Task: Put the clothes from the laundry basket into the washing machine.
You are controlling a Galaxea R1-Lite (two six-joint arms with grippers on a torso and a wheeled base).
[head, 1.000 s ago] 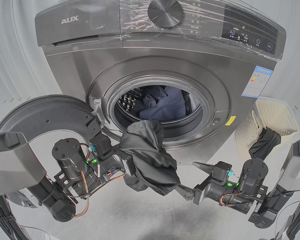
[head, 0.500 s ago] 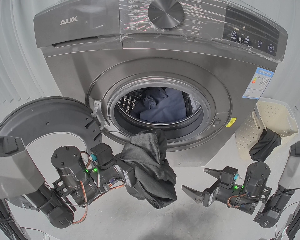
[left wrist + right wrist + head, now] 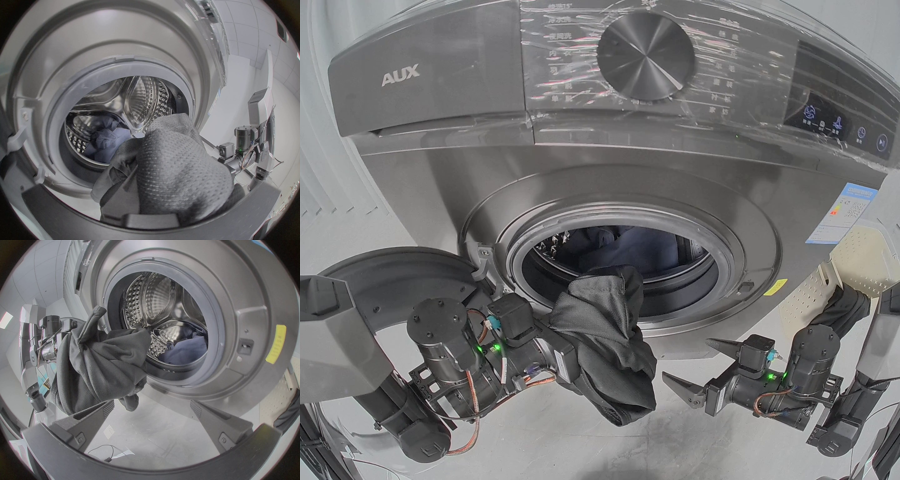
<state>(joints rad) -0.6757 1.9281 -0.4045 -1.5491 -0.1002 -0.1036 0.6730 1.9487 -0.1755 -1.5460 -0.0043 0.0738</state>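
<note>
Clothes show in three places. A dark grey mesh garment (image 3: pixel 606 337) is bunched on the left gripper (image 3: pixel 581 369) at the lower rim of the washing machine (image 3: pixel 456 175) opening, its top fold just over the rim and the rest hanging outside. Blue clothes (image 3: pixel 637 244) lie deep in the drum. Another dark piece (image 3: pixel 850 306) hangs over the rim of the cream perforated laundry basket (image 3: pixel 862 256), which the head view's right edge cuts off. The left gripper looks closed on the garment: cloth buries it, and one finger (image 3: pixel 120 190) shows close to the middle in the left wrist view. The right gripper (image 3: pixel 687 360) hangs wide open and empty, just beside the garment's hanging end. The door (image 3: pixel 394 281) stands open at the left. Pale lettering marks the drawer front (image 3: pixel 400 76). Wrinkled film covers the panel round the dial (image 3: pixel 645 56), blurring its small print. A blue-and-white label (image 3: pixel 842 212) and a yellow sticker (image 3: pixel 775 287) are too small to read.
</note>
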